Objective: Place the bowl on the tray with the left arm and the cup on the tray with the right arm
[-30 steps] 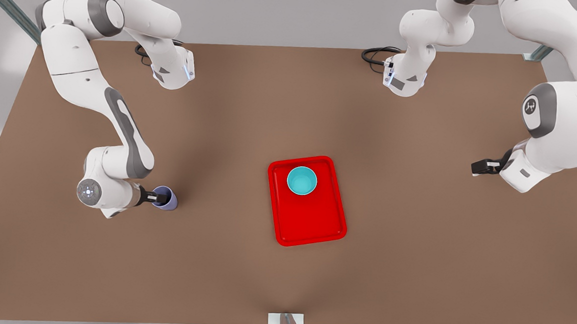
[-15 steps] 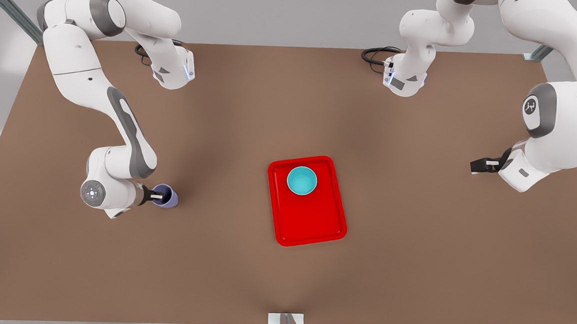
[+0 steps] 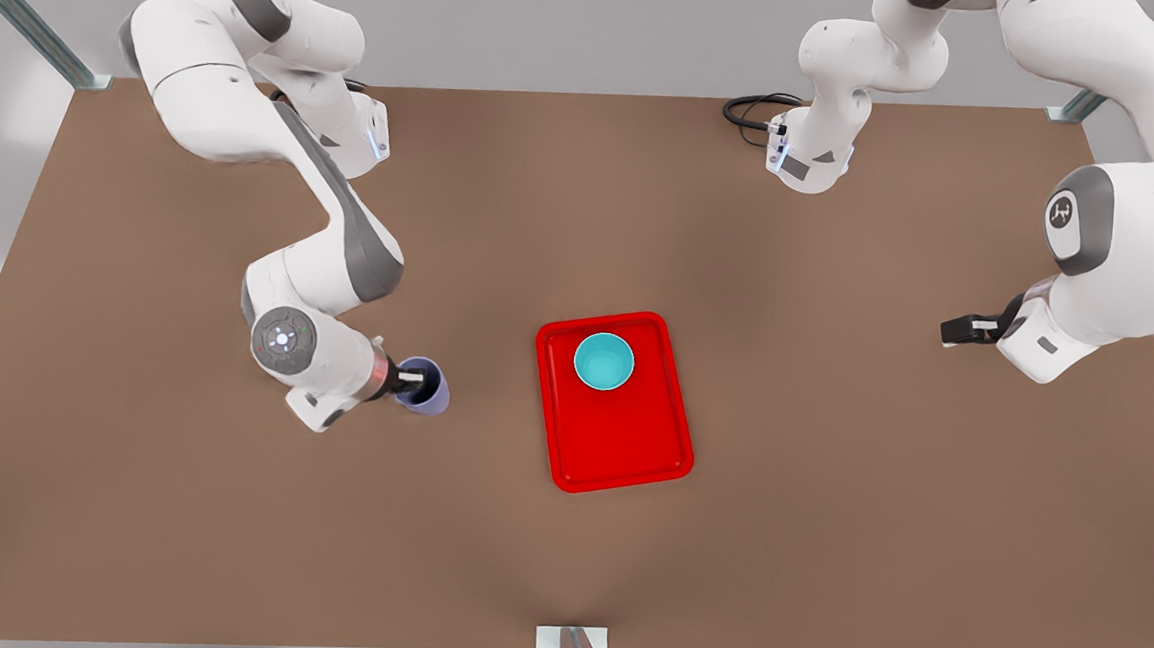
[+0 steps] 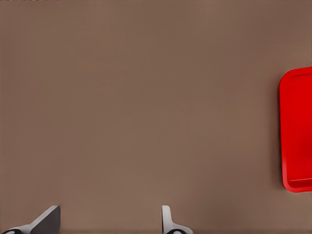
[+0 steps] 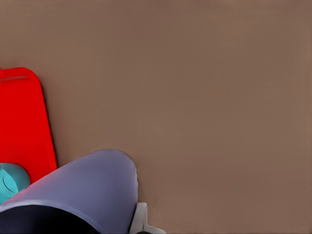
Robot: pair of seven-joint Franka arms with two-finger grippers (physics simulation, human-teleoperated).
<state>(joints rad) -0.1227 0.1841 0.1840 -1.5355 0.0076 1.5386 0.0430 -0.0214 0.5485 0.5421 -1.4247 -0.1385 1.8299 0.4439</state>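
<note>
Lavender marks the cup [image 3: 423, 386], which sits in the middle left of the front view, clamped at its rim by the right tool [image 3: 409, 381]; one finger reaches inside the cup's mouth. In the right wrist view the cup [image 5: 80, 192] looms close against a pale fingertip [image 5: 140, 219], with the brown worktop [image 5: 195, 87] spread beyond it. The cup is well apart from the tray [image 3: 630, 447], toward the front view's left.

The red tray lies near the centre of the front view, and the teal bowl [image 3: 604, 361] stands upright inside it, close to the tray's upper rim in the frame. From the right wrist view a rounded corner of the tray [image 5: 22, 126] shows, with a sliver of the bowl [image 5: 10, 181] beside it.

The left tool [image 3: 959, 332] hangs at the middle right of the front view, well apart from the tray, and this arm waits. In the left wrist view its two fingertips [image 4: 168, 222] stand wide apart with nothing between them, above bare worktop [image 4: 146, 97], and an end of the tray [image 4: 297, 136] shows at the frame's edge.
</note>
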